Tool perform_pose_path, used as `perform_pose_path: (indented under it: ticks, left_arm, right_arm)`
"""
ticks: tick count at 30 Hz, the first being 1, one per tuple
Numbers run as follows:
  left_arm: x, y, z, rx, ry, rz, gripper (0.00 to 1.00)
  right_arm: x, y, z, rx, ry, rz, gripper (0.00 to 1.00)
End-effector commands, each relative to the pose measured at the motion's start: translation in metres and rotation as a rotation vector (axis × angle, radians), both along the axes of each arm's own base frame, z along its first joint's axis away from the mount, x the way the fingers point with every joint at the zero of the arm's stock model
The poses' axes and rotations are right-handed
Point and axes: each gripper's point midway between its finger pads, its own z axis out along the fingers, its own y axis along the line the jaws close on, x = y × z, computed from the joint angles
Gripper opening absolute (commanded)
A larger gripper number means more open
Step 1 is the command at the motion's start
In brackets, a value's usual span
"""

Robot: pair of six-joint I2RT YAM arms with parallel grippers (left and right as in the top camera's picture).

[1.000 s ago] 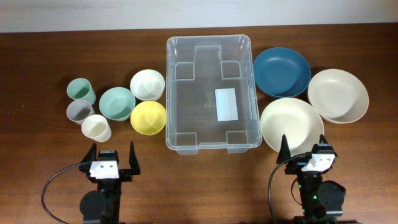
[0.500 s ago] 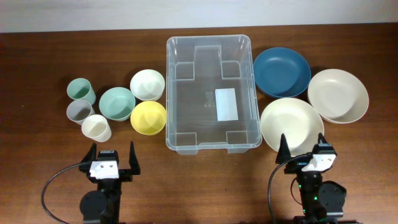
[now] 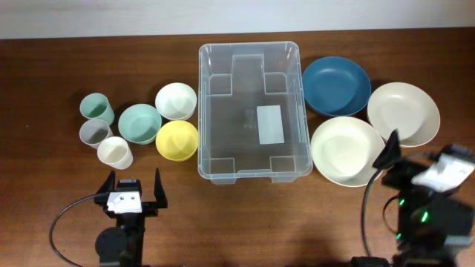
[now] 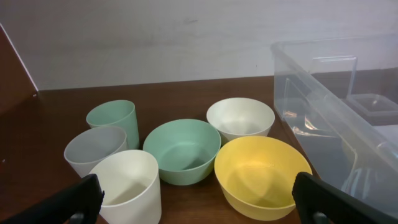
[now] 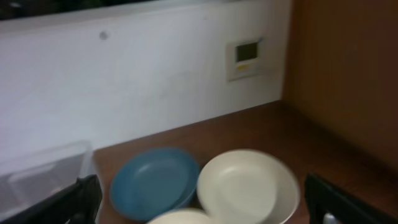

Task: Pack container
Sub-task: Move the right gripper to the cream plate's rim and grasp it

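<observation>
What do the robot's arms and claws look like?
They are mostly black. The left gripper and right gripper each have two pointy black fingers and a white block behind them. A thin black cable loops beside each arm. Small green lights glow on the right arm.

Dark brown wood-grain table (image 3: 44,67) fills the overhead view, with a pale strip (image 3: 237,13) along the top edge. Right wrist view: plain white wall (image 5: 143,81), small wall panel with dark display (image 5: 245,57) upper centre-right, brown wooden panel (image 5: 348,81) at right. Left wrist view: white wall, brown board (image 4: 12,81) far left. Soft, even light.
</observation>
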Motion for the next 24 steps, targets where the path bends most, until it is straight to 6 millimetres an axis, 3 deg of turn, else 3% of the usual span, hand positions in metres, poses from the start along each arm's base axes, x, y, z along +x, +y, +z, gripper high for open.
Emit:
perform_pose_path:
  ticks: [1, 3, 8, 14, 18, 24]
  left_arm:
    - [0.000, -0.003, -0.002, 0.018, 0.001, -0.018, 0.99]
    - [0.000, -0.003, -0.002, 0.019, 0.001, -0.018, 0.99]
    - [0.000, -0.003, -0.002, 0.018, 0.001, -0.018, 0.99]
    - [0.000, -0.003, -0.002, 0.018, 0.001, -0.018, 1.00]
    - [0.000, -0.003, -0.002, 0.018, 0.001, -0.018, 1.00]
    - [0.000, -0.003, -0.002, 0.018, 0.001, -0.018, 0.99]
  right_arm:
    - [0.020, -0.014, 0.003, 0.027, 0.115, -0.038, 0.99]
    - [0.039, -0.017, -0.011, 0.085, 0.240, 0.014, 0.99]
    - [0.059, -0.027, -0.052, 0.284, 0.426, 0.154, 0.99]
    - [0.037, -0.089, -0.121, 0.588, 0.574, 0.040, 0.99]
    - [0.045, -0.074, -0.134, 0.670, 0.549, 0.294, 0.99]
    - [0.048, -0.069, -0.185, 0.676, 0.749, 0.276, 0.99]
